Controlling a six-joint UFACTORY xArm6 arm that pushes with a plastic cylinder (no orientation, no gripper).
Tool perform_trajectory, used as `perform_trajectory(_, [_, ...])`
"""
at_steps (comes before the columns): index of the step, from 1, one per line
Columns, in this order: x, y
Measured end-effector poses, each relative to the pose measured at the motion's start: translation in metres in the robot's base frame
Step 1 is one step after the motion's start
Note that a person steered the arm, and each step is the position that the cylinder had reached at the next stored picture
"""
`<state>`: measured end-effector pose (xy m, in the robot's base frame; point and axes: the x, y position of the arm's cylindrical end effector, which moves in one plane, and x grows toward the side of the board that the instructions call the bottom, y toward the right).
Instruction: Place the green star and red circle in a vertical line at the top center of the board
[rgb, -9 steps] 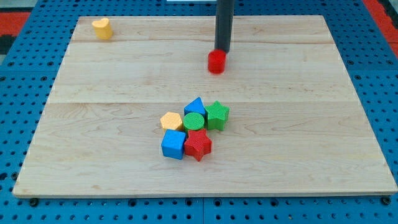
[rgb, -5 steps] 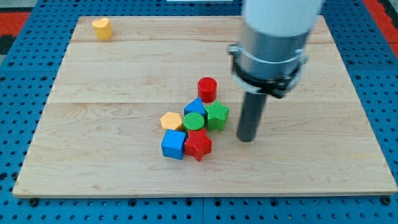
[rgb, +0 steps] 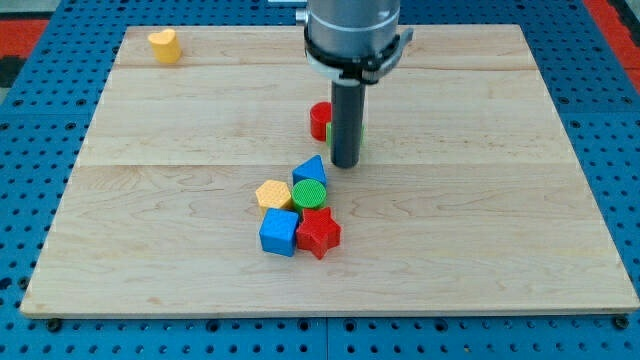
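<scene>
- Nearest the view's bottom there's a cluster: blue cube (rgb: 279, 232) and red star (rgb: 318, 232) in front, then yellow hexagon (rgb: 274, 194), green circle (rgb: 310, 194) and a blue block (rgb: 311, 170) (shape's hard to call) behind them, all packed touching.
- Just past that, the rod's tip (rgb: 345, 164) sits on the table (rgb: 500, 220), right beside the cluster's upper right.
- There's no hand on this rig, just the rod, so nothing open or clenched to report.
- The green star (rgb: 357, 137) is mostly hidden behind the rod; only green slivers show at the rod's left and right edges, just above the tip.
- The red circle (rgb: 320, 121) peeks out at the rod's left, next to the star, around the board's middle and a bit up.
- Handling guess: both look like small, light, rigid blocks that'll slide easily and may spin off if nudged off-centre. Best to push squarely from the bottom side.
- Room: plenty of bare wood toward the view's top centre, and the edge is a fair way off.
- The yellow heart (rgb: 164, 45) sits far off in the top-left corner, out of the way.
</scene>
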<state>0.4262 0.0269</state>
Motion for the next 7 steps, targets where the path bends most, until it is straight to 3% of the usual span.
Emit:
perform_trajectory(3, [-0.123,0.021])
perform_trajectory(4, [-0.094,0.044])
perform_trajectory(5, [-0.097,-0.002])
perform_trajectory(7, [-0.145,-0.011])
